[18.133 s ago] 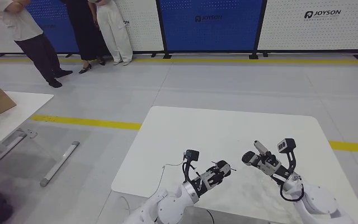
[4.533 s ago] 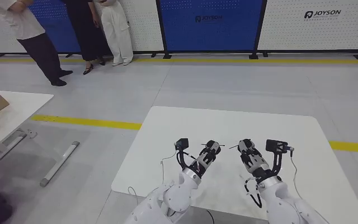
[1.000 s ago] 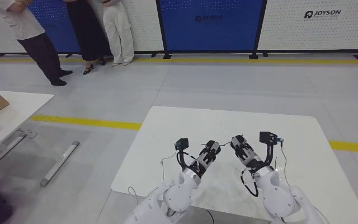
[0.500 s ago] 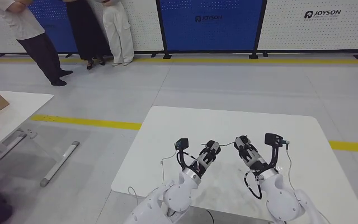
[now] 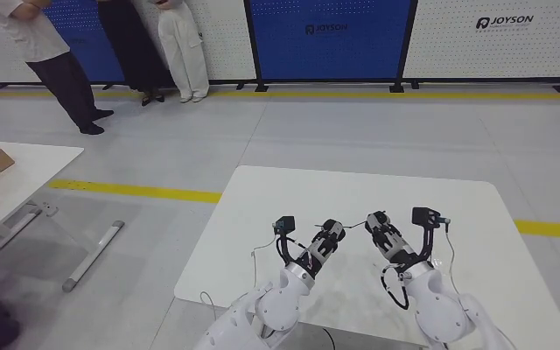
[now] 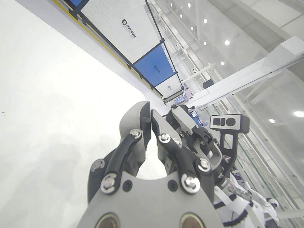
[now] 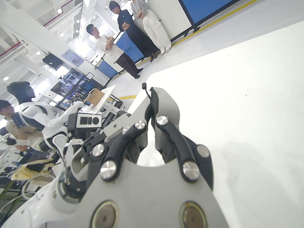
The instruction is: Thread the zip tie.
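The zip tie [image 7: 144, 86] is black, the table [image 5: 350, 188] plain white.

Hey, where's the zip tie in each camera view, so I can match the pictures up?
Top view: zip tie, a thin black line between left claw and right claw.
Left wrist view: thin black strip just past the left claw's tips, toward the right claw.
Right wrist view: black strap, head outermost, poking from the shut right claw.
Shared landmark: white table and blue wall panels.
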You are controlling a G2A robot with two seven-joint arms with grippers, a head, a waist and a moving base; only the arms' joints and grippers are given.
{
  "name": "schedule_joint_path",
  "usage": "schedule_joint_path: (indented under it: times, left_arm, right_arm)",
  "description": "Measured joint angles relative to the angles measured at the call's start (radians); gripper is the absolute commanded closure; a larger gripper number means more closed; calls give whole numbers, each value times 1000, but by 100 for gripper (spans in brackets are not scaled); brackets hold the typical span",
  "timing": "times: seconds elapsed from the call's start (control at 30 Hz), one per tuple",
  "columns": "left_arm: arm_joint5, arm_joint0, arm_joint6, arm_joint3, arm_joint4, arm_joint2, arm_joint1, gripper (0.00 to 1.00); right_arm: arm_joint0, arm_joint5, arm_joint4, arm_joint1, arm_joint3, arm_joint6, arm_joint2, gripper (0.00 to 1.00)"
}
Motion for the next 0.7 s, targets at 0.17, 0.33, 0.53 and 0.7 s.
schedule_joint_path:
  times: [0.17,0.33,0.53,0.7]
  left_arm:
    - [0,0,0,0,0,0,0,100]
    - [0,0,0,0,0,0,0,100]
    - [0,0,0,0,0,0,0,100]
    - [0,0,0,0,0,0,0,100]
  right_arm:
    - [-7,-4,-2,-2,-5,3,7,100]
    - [-21,-8,-8,-3,-16,-2,19,100]
    - [-24,-10,-19,-5,-23,4,25,100]
    - [-13,-4,-29,-10,-12,9,15,100]
